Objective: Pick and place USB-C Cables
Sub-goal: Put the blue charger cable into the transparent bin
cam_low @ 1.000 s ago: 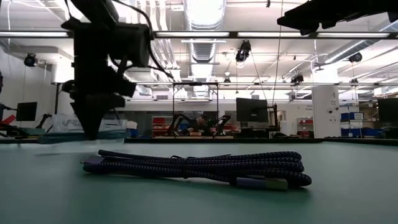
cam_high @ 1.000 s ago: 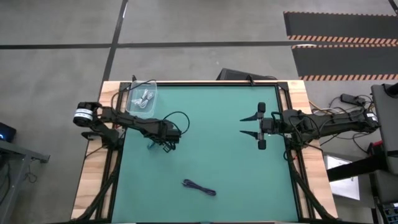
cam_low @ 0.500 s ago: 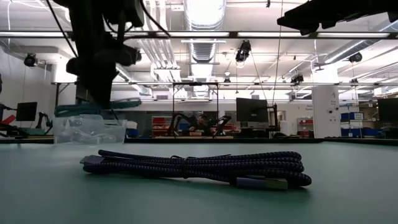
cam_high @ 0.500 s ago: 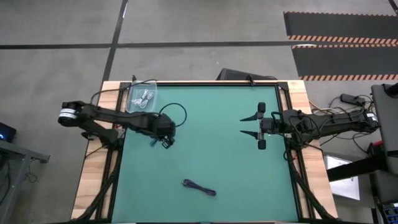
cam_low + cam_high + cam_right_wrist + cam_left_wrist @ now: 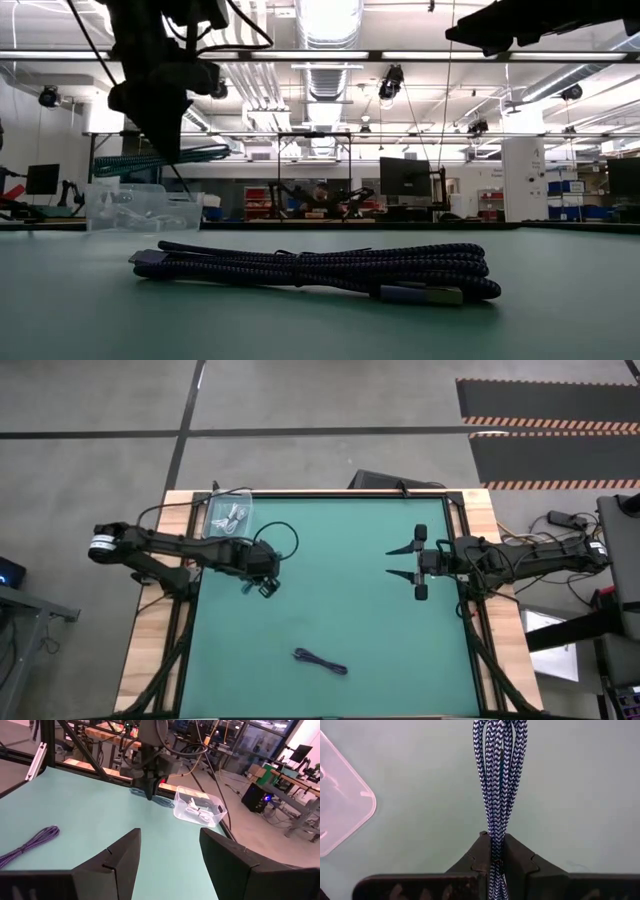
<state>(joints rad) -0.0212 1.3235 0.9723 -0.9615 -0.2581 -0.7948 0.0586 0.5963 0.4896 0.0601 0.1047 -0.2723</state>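
- Since the earlier frames, my left arm has risen from the mat and drawn toward the clear container (image 5: 229, 518), carrying the teal cable (image 5: 262, 588) with it.
- High view: my left gripper (image 5: 262, 584) hangs over the green table (image 5: 350, 610) just short of the container, which sits at the far left corner with white cables (image 5: 232, 517) inside. The dark purple cable (image 5: 320, 661) lies alone on the mat toward the near edge. My right gripper (image 5: 404, 563) waits at the right side, fingers spread wide.
- Low view: the purple bundle lies flat across the foreground; the teal one (image 5: 160, 160) hangs level in the air under my left gripper, above and just in front of the container (image 5: 145, 208).
- Left wrist view: my fingers (image 5: 472, 862) are pinched tight on the braided teal cable (image 5: 499, 780) (its loops run straight out ahead), with a container corner (image 5: 340, 810) off to one side.
- Right wrist view: my right fingers (image 5: 122, 855) stand well apart; beyond them I see the purple cable (image 5: 25, 847), the container (image 5: 200, 806) and my left arm gripping the teal bundle beside it.
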